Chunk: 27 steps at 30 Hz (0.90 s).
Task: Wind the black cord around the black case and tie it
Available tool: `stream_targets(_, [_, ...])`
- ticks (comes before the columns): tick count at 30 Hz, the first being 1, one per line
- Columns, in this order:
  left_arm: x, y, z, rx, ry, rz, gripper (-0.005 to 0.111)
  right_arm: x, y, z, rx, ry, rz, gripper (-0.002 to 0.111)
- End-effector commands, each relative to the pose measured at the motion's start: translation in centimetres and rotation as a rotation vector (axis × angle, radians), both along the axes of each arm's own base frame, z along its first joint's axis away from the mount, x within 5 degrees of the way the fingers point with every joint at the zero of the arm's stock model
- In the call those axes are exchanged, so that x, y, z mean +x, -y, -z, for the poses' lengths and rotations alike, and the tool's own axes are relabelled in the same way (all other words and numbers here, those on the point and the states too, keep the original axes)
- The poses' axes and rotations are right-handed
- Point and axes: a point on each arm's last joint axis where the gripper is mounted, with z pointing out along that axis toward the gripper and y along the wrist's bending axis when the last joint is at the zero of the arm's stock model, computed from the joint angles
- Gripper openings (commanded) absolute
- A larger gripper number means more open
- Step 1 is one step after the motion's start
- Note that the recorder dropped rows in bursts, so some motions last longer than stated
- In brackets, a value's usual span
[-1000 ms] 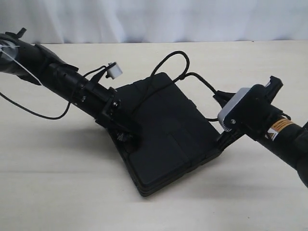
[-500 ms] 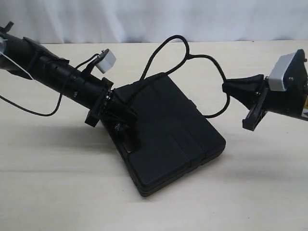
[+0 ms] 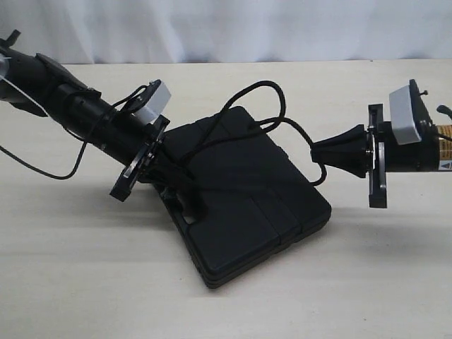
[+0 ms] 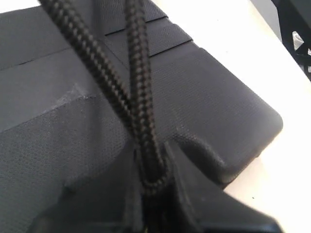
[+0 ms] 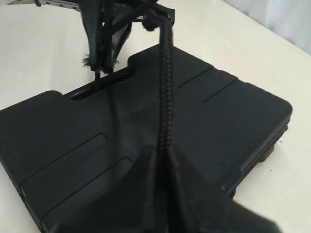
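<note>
Inward, left gripper point(image 4: 153, 180) and right gripper point(image 5: 163, 156) pinch the black cord point(image 4: 140, 73).

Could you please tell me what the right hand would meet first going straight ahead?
Most likely the black case, though depth is unclear; the right hand grips the black cord leading that way.

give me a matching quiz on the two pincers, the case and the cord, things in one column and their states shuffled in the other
Things
1 left pincer
2 right pincer
3 black case
4 black cord

States
a lies on the table
b shut on one strand
c runs from one pincer to the other
d shut on two strands

Pairs: 1-d, 2-b, 3-a, 4-c
</note>
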Motion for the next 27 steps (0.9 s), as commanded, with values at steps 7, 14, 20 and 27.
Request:
stream_targets(7, [-0.1, 1.5, 0.1, 0.058, 0.078, 0.036, 0.0, 0.0, -0.8, -0.1, -0.005, 0.035, -0.058, 0.004])
stream_targets(14, [0.2, 2.4, 0.5, 0.105, 0.119, 0.013, 0.0, -0.1, -1.8, -0.1, -0.005, 0.042, -0.086, 0.004])
stream_targets(20, [0.0, 3.5, 0.2, 0.069, 0.111, 0.005, 0.0, -0.1, -4.2, -1.0, 0.022, 0.079, -0.119, 0.004])
stream_targets(27, [0.0, 3.7, 0.1, 0.058, 0.045, -0.036, 0.02, 0.2, -4.2, -1.2, 0.042, 0.083, -0.088, 0.004])
